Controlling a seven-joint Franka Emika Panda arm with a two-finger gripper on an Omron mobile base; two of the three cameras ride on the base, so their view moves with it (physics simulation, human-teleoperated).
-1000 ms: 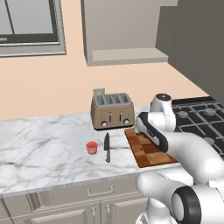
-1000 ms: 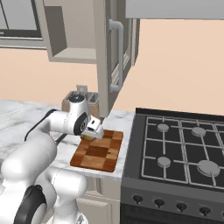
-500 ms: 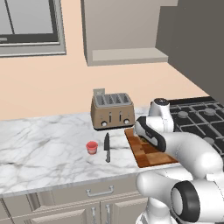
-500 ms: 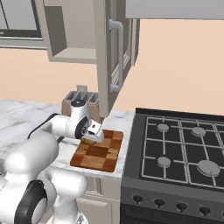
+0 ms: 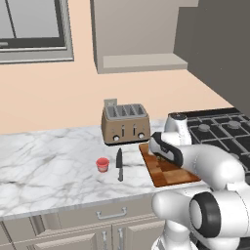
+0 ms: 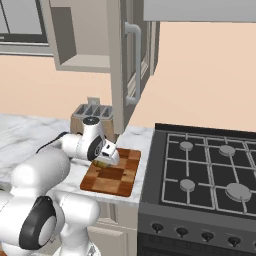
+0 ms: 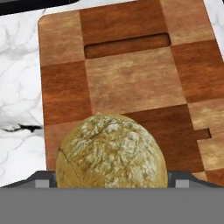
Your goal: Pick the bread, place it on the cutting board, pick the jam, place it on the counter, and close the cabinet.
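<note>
jaws: low over the cutting board, aimed down at it; fingertips hidden behind the loaf in the hand view, so I couldn't tell if they were clamped on it or let go.
bread: sat right between the jaws, filling the gap; golden-brown and cracked on top. Board surface showed past it on all sides but the near one. Touching the board or just above it: couldn't tell. A sliver of it also showed under the hand from the right base view.
cutting board: directly under the jaws, checkered light and dark blocks, handle slot ahead of the jaws beyond the loaf. Lay on the table next to the stove.
jam: red jar, upright on the table, well off to the jaws' left, apart from the board.
knife: black, flat on the table between jar and board, just beside the jar.
toaster: behind the knife and board, against the wall.
table: white marble, grey veins, drawers below.
cabinet: door stood open above the jaws, edge and metal handle facing the right base camera; open shelf box seen to its left.
</note>
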